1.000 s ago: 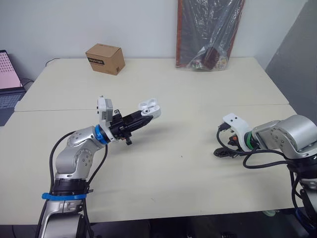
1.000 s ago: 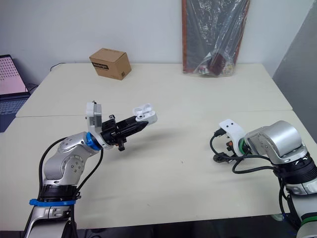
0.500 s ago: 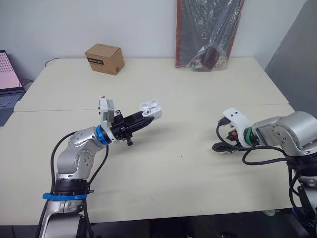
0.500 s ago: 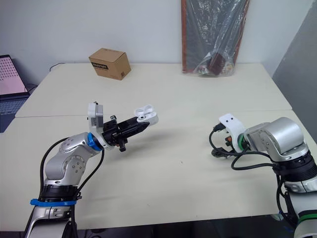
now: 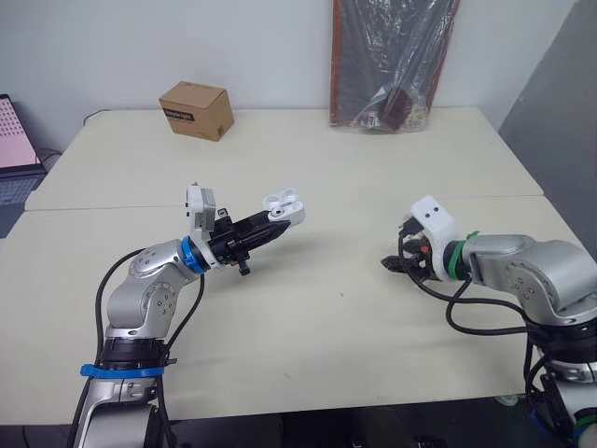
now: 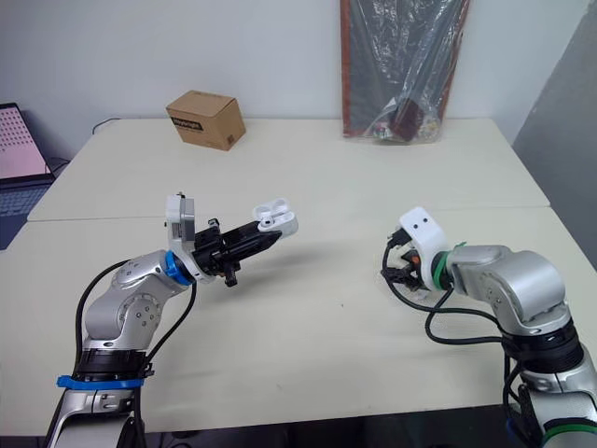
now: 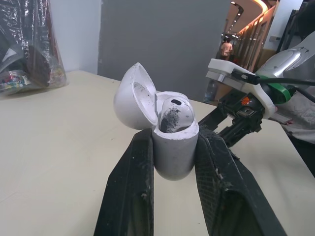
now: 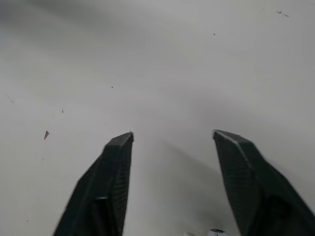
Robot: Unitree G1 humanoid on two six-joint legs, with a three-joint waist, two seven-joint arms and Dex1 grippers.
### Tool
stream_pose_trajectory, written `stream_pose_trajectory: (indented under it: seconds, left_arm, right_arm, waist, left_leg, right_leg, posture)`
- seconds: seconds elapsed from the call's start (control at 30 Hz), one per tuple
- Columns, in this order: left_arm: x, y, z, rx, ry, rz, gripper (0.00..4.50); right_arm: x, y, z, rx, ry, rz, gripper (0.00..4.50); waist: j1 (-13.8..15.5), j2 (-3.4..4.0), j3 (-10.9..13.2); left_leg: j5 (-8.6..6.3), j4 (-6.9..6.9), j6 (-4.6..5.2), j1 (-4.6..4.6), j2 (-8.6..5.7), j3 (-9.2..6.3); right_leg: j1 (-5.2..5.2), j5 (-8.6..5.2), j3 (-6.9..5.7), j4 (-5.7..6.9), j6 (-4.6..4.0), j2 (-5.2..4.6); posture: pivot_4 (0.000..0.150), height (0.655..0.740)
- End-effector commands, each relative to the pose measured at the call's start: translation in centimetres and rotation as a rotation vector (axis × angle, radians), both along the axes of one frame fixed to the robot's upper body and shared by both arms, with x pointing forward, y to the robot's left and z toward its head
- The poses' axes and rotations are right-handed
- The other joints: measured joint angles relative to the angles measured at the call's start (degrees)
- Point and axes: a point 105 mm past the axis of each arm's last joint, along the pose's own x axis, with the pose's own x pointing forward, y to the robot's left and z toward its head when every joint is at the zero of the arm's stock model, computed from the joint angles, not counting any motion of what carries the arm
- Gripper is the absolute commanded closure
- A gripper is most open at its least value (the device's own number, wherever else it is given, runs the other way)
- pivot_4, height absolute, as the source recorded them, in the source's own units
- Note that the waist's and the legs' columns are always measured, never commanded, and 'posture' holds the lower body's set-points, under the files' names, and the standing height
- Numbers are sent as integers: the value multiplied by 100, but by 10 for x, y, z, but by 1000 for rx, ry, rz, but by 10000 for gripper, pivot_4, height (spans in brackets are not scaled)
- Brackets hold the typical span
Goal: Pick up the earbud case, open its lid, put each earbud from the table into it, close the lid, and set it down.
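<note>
Left eye view, starting at the left: a laptop (image 5: 13,161) sits off the table's edge at nine o'clock. A brown cardboard box (image 5: 197,110) stands on the cream table (image 5: 326,345) at eleven o'clock, near the back edge.

Just at nine o'clock of the table's middle, the left gripper (image 5: 278,220) is raised above the surface and points toward two o'clock. It is clamped on the white earbud case (image 5: 285,205), which is held clear of the table. In the left wrist view the two black fingers (image 7: 128,187) press the case's lower body from both sides. The lid (image 7: 133,96) is swung back on its hinge and stands open. One earbud (image 7: 174,112) sits in the case, its rounded head showing above the rim; whether a second is beside it I cannot tell.

At one o'clock a dark plastic bag (image 5: 392,61) leans against the wall at the back of the table.

At three o'clock the right gripper (image 5: 395,266) hangs low over the table, pointing toward nine o'clock, well apart from the case. In the right wrist view its fingers (image 8: 106,177) stand spread, with bare tabletop between the tips. A small white bit (image 8: 216,231) shows at their base, too little to identify.
</note>
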Motion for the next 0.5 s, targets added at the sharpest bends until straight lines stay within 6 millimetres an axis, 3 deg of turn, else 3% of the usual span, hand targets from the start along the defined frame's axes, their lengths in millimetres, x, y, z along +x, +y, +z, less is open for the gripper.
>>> stream_pose_trajectory:
  seconds: [0.03, 0.13, 0.17, 0.5]
  left_arm:
    - [-4, -4, 12, 1, -64, -15, 37177]
    - [-4, -4, 12, 2, -62, -15, 37177]
    - [-4, -4, 12, 2, -62, -15, 37177]
    - [-4, -5, 8, -1, -53, -15, 37177]
  right_arm:
    - [0, -3, 16, 10, -74, -8, 32703]
    - [1, -9, 17, 3, -69, -33, 43667]
    - [1, -11, 17, -1, -61, -42, 44757]
    - [-7, -55, -2, -164, 99, -174, 44757]
  waist:
    - [-1, 0, 0]
    - [-1, 0, 0]
    - [-1, 0, 0]
    - [1, 0, 0]
  left_leg:
    - [0, 0, 0, 0, 0, 0]
    - [0, 0, 0, -1, -1, 1]
    - [0, 0, 0, -1, -1, 2]
    - [0, 0, 0, -2, -2, 4]
  right_leg:
    - [0, 0, 0, 0, 0, 0]
    - [0, 0, 2, -1, 0, 0]
    - [0, 0, 2, -2, 0, 0]
    - [-3, 0, 4, -2, 0, -1]
  posture:
    - [1500, 7400]
    - [1500, 7400]
    - [1500, 7400]
    - [1500, 7400]
